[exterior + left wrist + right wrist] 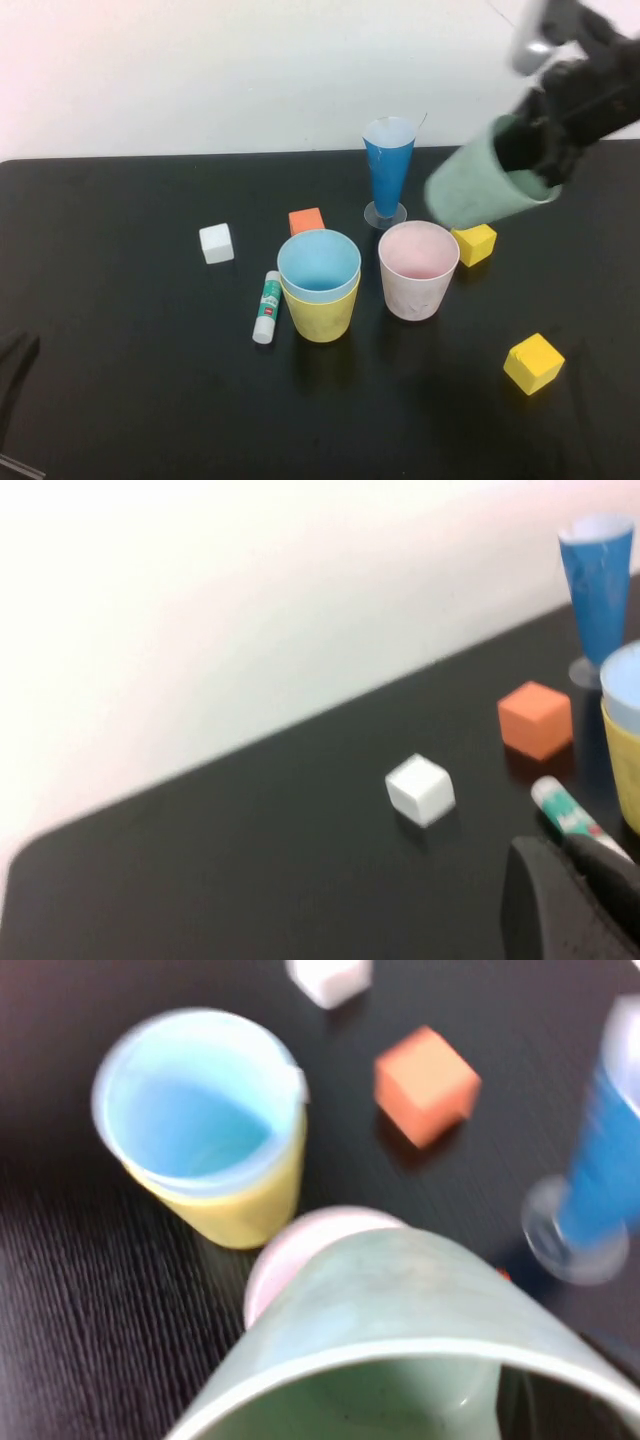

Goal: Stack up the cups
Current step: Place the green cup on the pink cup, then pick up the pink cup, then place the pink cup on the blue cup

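Observation:
My right gripper (pixel 540 160) is shut on the rim of the pale green cup (pixel 478 187) and holds it tilted in the air, above and to the right of the pale pink cup (pixel 417 268). The green cup fills the lower part of the right wrist view (pixel 400 1330), with the pink cup's rim (pixel 290 1245) showing behind it. The light blue cup (pixel 318 265) sits nested inside the yellow cup (pixel 322 310) at the table's middle. They also show in the right wrist view, the blue one (pixel 190 1110) in the yellow one (pixel 245 1205). My left gripper (pixel 575 900) is up in the air at the near left.
A tall blue cone glass (pixel 388 170) on a clear foot stands behind the cups. An orange cube (pixel 306 221), a white cube (pixel 216 243) and a glue stick (pixel 267 306) lie left of the cups. Two yellow cubes (pixel 474 243) (pixel 533 363) lie at the right.

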